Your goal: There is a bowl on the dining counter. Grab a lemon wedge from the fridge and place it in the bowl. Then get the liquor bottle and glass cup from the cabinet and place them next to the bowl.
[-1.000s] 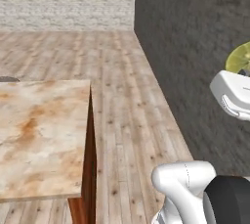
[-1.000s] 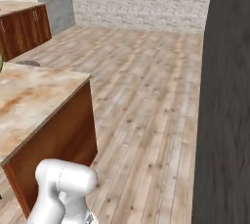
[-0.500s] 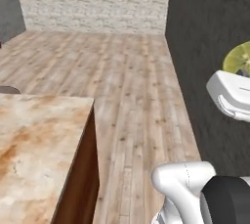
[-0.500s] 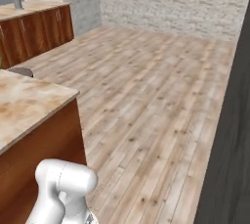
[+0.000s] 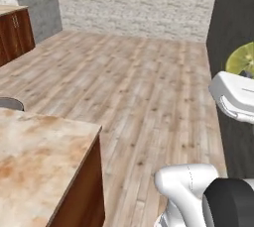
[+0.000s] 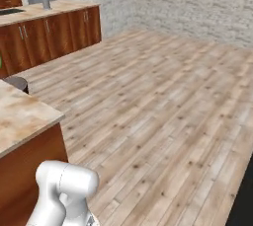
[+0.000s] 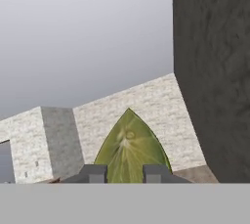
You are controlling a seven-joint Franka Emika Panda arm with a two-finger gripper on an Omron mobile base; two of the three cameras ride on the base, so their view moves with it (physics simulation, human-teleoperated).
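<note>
Lemon wedge (image 7: 129, 147) sits clamped between pincer (image 7: 124, 173) fingertips.

Yellow-green lemon wedge (image 7: 129, 149), seemingly streaked

Hand cam: my gripper (image 7: 124, 173) is at the bottom edge, two dark finger tips (image 7: 93, 173) stand up w/ the lemon wedge (image 7: 129, 147) between them. The jaws are closed on it, one tip on each side. The wedge is yellow-green, cut face toward the cam, its pointed end goes up, pale core approx. in the middle. Behind it: a light brick wall (image 7: 151, 115) running across the view, w/ a plain grey panel (image 7: 61, 142) to the left of the wedge. A big dark grey surface (image 7: 212, 71) takes the right side, top to bottom. Above the wall is flat pale grey bkgd.
</note>
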